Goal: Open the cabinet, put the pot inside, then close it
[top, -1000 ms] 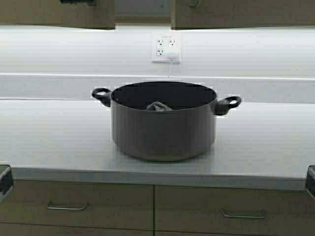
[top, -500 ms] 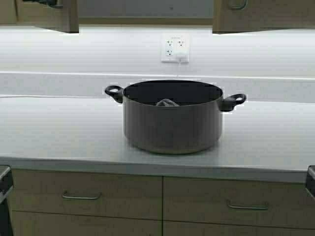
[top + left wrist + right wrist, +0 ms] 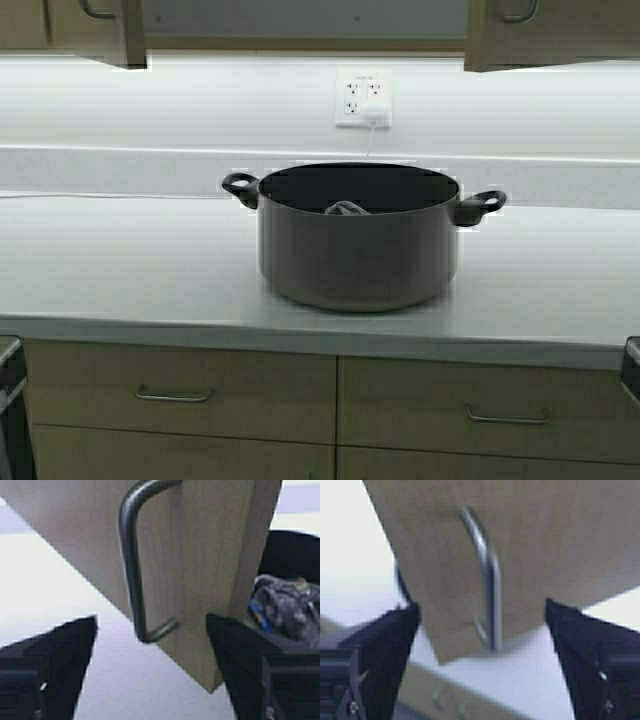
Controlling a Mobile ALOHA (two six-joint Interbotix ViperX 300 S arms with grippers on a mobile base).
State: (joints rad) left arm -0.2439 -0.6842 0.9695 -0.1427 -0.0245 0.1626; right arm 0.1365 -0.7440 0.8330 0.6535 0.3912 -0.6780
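Cabinet [image 3: 300, 25]: wall-mounted, tan wood grain, two doors, both swung outward so the interior shows as an open gap between them at the top of the high view. Left door [image 3: 210, 570]: seen beyond the spread fingers of the left claw [image 3: 152, 660], its curved handle [image 3: 131, 565] just ahead of the claw and the door edge running past one finger; no finger appears to press on the handle. Right door [image 3: 530, 550]: likewise beyond the spread fingers of the right claw [image 3: 482, 655], its handle [image 3: 487, 580] centred ahead of the claw, apart from both fingers as far as can be told. Pot [image 3: 358, 237]: large, dark grey, two black loop handles, upright on the table [image 3: 120, 270], well below both claws and roughly midway between them; something pale, cloth-like, lies inside. Wall outlet [image 3: 363, 98]: behind the pot, a plug in it. Drawers [image 3: 180, 392]: under the table edge, horizontal handles. Progress, judged: opening looks done or nearly done, both doors standing clear of the front. Left to do: move the claws away from the doors, grip the pot by its handles, lift it into the cabinet, shut both doors.
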